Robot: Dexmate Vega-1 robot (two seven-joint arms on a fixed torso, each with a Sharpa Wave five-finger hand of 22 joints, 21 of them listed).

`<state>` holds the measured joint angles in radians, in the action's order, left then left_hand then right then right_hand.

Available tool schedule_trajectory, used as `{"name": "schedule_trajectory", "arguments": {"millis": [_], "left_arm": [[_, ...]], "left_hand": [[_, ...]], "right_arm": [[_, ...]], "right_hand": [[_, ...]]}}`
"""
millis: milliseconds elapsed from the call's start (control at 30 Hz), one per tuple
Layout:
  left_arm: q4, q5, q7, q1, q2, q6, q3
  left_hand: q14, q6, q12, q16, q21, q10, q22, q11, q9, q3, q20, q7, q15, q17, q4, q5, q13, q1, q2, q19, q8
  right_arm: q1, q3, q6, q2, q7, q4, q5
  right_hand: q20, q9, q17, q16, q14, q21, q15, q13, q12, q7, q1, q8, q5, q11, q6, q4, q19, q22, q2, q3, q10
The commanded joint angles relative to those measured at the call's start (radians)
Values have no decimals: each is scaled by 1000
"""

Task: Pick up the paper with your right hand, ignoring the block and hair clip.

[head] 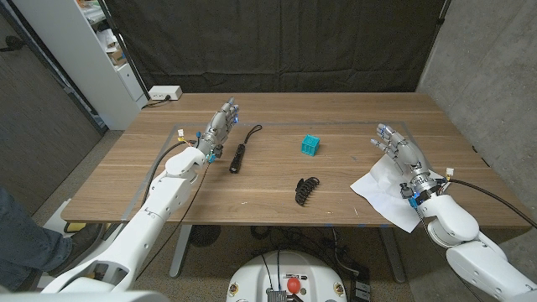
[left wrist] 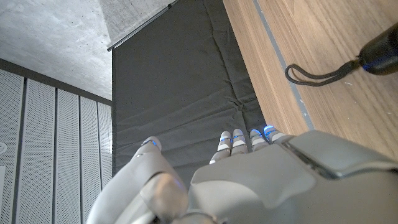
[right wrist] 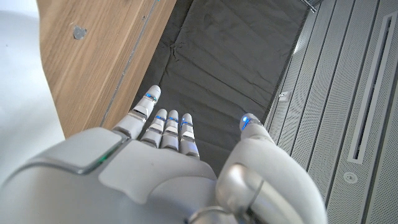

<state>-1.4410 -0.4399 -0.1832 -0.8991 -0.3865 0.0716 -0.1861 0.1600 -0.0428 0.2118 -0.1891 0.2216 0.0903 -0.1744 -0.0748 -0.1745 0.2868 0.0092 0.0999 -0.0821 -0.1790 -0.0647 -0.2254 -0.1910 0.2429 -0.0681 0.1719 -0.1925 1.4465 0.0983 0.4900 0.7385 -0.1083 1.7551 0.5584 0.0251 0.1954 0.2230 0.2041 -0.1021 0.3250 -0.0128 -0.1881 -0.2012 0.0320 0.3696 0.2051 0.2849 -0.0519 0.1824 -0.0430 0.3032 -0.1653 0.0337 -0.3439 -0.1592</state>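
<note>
Just beneath the open right hand (head: 401,151), the paper (head: 379,190).

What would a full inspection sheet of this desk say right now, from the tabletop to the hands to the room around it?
Surface: wooden table, with thin tape lines marking a work area.
Job's things: white paper at the table's right front, partly under the right hand; not lifted yet.
Clutter: teal block mid-table; black hair clip nearer the front; black stick-shaped tool with a wrist loop beside the left hand.
Hands: both have fingers apart and hold nothing; right one over the paper's far edge.
Cables: thin wires along both wrists; white power strip on the far left corner.
Surroundings: black curtain behind, concrete wall right, white shelf left, a person's leg at the left edge.
</note>
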Motion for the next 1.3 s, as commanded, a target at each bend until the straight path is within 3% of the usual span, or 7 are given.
{"name": "schedule_trajectory", "arguments": {"millis": [33,500,1300], "left_arm": [[-6,1,-1,3,-2,-5,-2],[-25,8,15,-5,-5,-15,-5],[-1,-3,8,-14,3,25,2]], "left_hand": [[8,7,-4,2,-3,4,-4,1,-4,0,10,4,-3,-2,6,2,-1,2,14,37,3],[9,6,-4,2,-5,5,-5,2,-4,-2,12,3,-3,-2,7,2,-1,2,15,38,4],[5,10,-3,1,-10,2,-5,4,-4,-5,21,0,0,-2,10,4,-1,2,16,39,3]], "right_arm": [[33,-21,2,-8,-66,20,-94],[53,-47,-6,-8,-103,37,-186],[102,-86,-90,-22,-208,112,-433]], "right_hand": [[2,2,-1,10,-13,-5,0,-6,-4,-8,11,4,8,2,9,-10,10,-2,3,-4,-12],[3,2,-4,15,-31,-15,-6,-6,-8,-17,21,8,11,16,27,-20,24,-2,3,-6,-31],[3,2,-6,18,-45,-26,-17,-6,-9,-24,29,11,16,15,44,-29,38,-3,3,-7,-44]]}}
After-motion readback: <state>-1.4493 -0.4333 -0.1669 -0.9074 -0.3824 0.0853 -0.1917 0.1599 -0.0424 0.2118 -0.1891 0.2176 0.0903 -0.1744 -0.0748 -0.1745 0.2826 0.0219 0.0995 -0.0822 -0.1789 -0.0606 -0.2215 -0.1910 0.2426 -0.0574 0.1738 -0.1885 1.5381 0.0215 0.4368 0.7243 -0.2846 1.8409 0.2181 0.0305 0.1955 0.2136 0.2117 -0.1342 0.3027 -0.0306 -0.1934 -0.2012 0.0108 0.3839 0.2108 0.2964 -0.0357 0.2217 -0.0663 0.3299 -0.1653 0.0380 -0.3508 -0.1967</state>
